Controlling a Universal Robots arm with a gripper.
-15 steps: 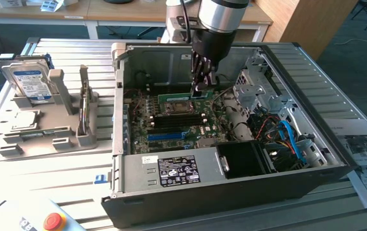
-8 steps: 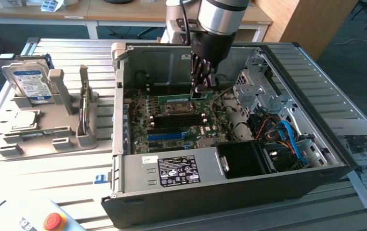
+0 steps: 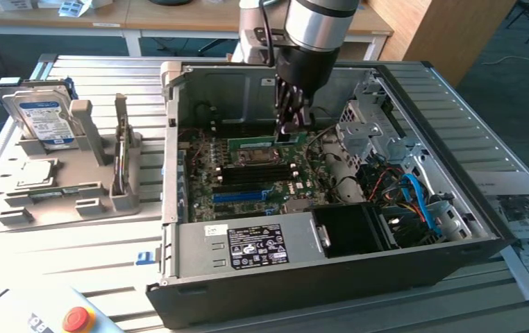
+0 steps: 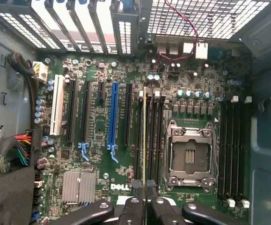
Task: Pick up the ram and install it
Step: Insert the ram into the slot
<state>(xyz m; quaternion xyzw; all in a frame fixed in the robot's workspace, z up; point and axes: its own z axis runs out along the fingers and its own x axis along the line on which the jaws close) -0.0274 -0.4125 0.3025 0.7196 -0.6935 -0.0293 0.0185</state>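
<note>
In the exterior view my gripper (image 3: 292,130) reaches down into the open computer case (image 3: 339,277) and is shut on the ram (image 3: 253,141), a thin green stick held level just above the motherboard (image 3: 246,191). The wrist view looks straight down the ram (image 4: 144,136), which appears edge-on as a thin pale line between my fingertips (image 4: 134,206). It lies along the black memory slots (image 4: 152,140) beside the empty CPU socket (image 4: 190,154). I cannot tell whether the stick touches a slot.
A long blue slot (image 4: 113,117) and black card slots run beside the memory slots, and more memory slots (image 4: 233,145) lie past the socket. Outside the case stand a hard drive (image 3: 47,118) in a grey holder (image 3: 70,198), a red button (image 3: 78,319) and printed sheets (image 3: 524,222).
</note>
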